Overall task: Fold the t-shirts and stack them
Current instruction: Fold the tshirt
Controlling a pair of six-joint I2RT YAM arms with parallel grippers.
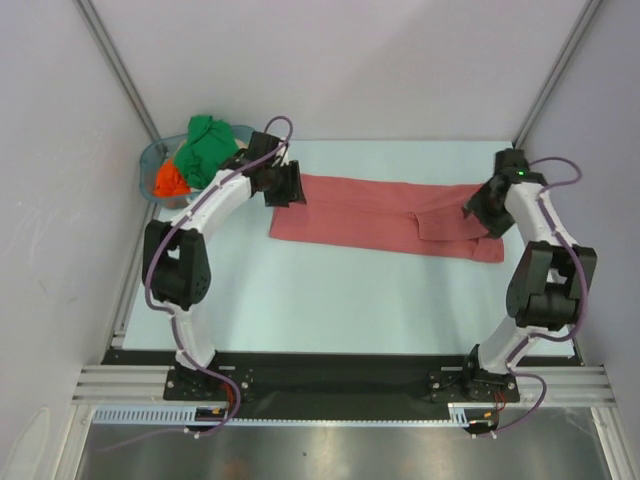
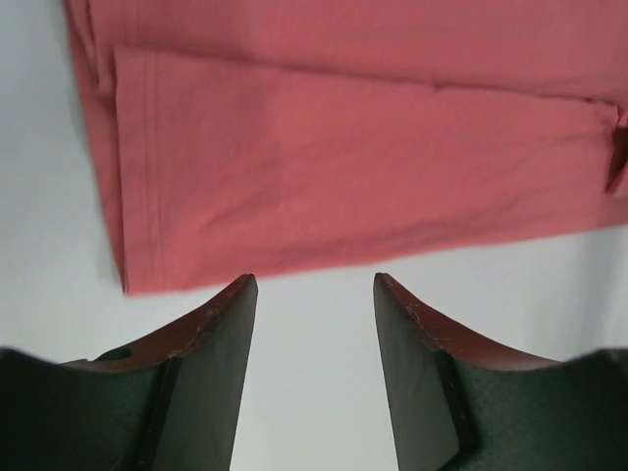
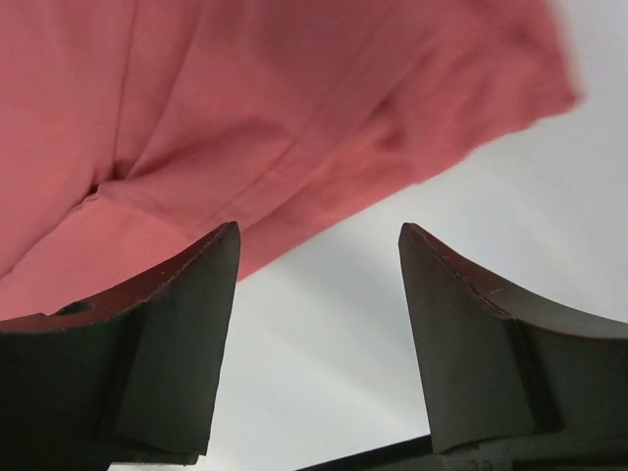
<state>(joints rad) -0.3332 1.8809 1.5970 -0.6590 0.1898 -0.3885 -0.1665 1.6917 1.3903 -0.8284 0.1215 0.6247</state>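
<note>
The salmon-red t-shirt (image 1: 385, 215) lies flat on the table, folded into a long strip running left to right. My left gripper (image 1: 290, 186) is open and empty at the strip's left end; the left wrist view shows the cloth's hemmed end (image 2: 343, 137) just beyond the fingertips (image 2: 245, 287). My right gripper (image 1: 480, 205) is open and empty at the strip's right end, and the cloth (image 3: 245, 118) lies just beyond the jaws in the right wrist view. A green t-shirt (image 1: 207, 148) and an orange one (image 1: 170, 182) sit bunched in the tub. A sliver of a beige shirt shows there too.
The clear blue-tinted tub (image 1: 152, 160) stands at the table's (image 1: 330, 300) back left corner, just behind the left arm. White walls and metal posts close in the back and sides. A black rail (image 1: 330, 375) runs along the near edge.
</note>
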